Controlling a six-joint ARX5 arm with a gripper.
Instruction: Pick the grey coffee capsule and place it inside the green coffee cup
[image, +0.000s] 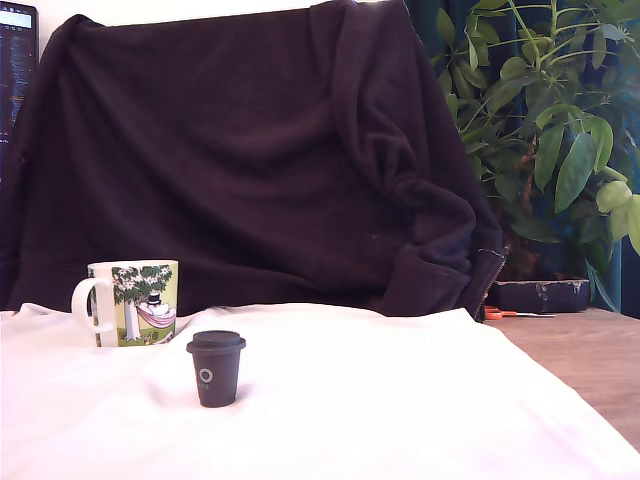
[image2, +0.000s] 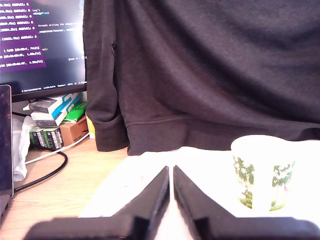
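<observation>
The grey coffee capsule (image: 216, 368), a small dark lidded cup shape with a white ring mark, stands upright on the white cloth (image: 400, 400). It does not appear in the wrist view. Behind it, toward the exterior view's left, stands the green coffee cup (image: 135, 300), handle pointing to that view's left, cartoon side facing the camera. The wrist view also shows the cup (image2: 262, 172), ahead of the fingers and off to one side. My gripper (image2: 171, 170) shows only in the wrist view, its two black fingers meeting at the tips with nothing between them. The arm is outside the exterior view.
A dark cloth (image: 250, 150) hangs as a backdrop behind the table. A leafy plant (image: 560, 120) and bare wooden tabletop (image: 590, 350) lie at the exterior view's right. The wrist view shows a monitor (image2: 40, 45), stacked boxes (image2: 55, 120) and a black cable (image2: 45, 175).
</observation>
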